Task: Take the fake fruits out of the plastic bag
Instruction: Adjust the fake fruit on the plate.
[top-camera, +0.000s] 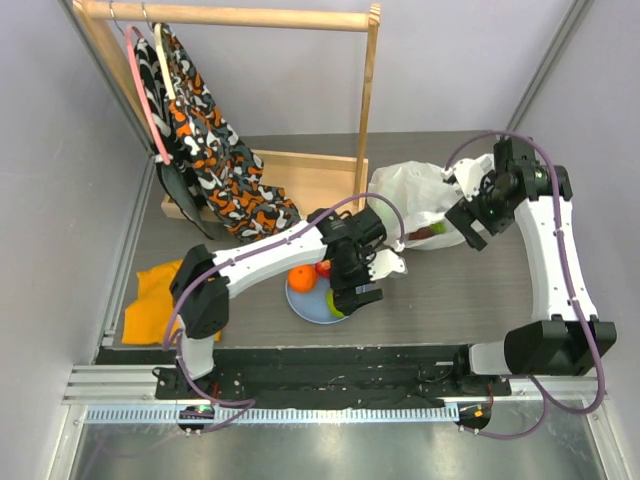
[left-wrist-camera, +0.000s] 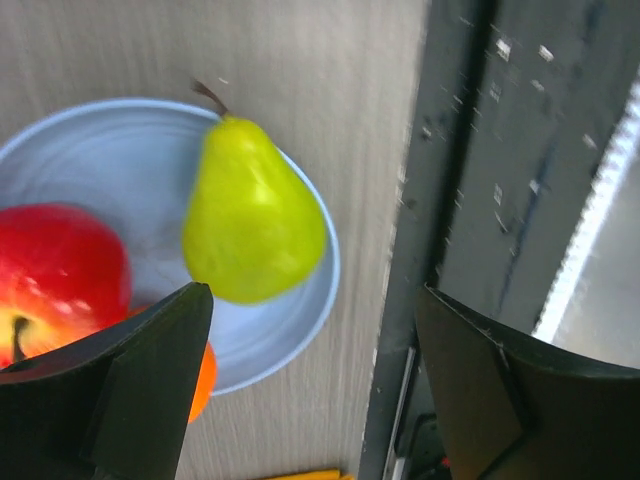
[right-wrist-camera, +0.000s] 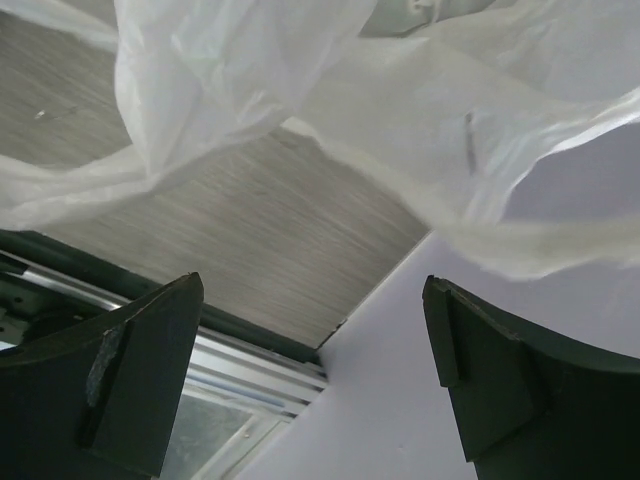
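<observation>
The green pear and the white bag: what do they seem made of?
The green pear looks like smooth, glossy plastic: even colour, soft shine, though blur hides detail. The white bag looks like thin translucent plastic film: it crinkles and light passes through.

No readable text, label, brand, number or sign — in any of the three views

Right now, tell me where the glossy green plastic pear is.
In the left wrist view the pear lies on the round light-blue plate, beside the red apple.
</observation>
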